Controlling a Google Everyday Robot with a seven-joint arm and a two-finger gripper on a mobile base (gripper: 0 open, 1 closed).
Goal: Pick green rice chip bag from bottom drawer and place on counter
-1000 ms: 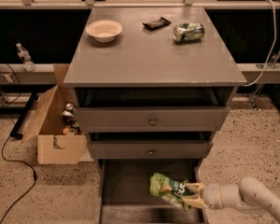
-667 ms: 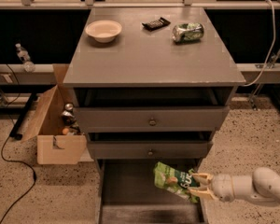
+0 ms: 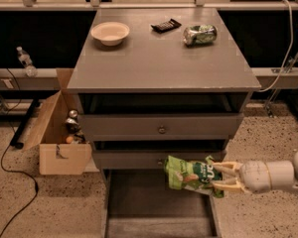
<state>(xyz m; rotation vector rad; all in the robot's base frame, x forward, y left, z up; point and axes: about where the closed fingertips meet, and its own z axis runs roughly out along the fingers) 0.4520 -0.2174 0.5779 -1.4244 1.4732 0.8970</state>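
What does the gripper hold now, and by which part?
The gripper, above the bottom drawer, holds the green rice chip bag by its right end.

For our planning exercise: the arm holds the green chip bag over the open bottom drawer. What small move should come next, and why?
Probably a lift straight up. The gripper, shut on the bag, hangs just above the open drawer, well below the counter where the bag must go. It likely needs height before moving in over the top.
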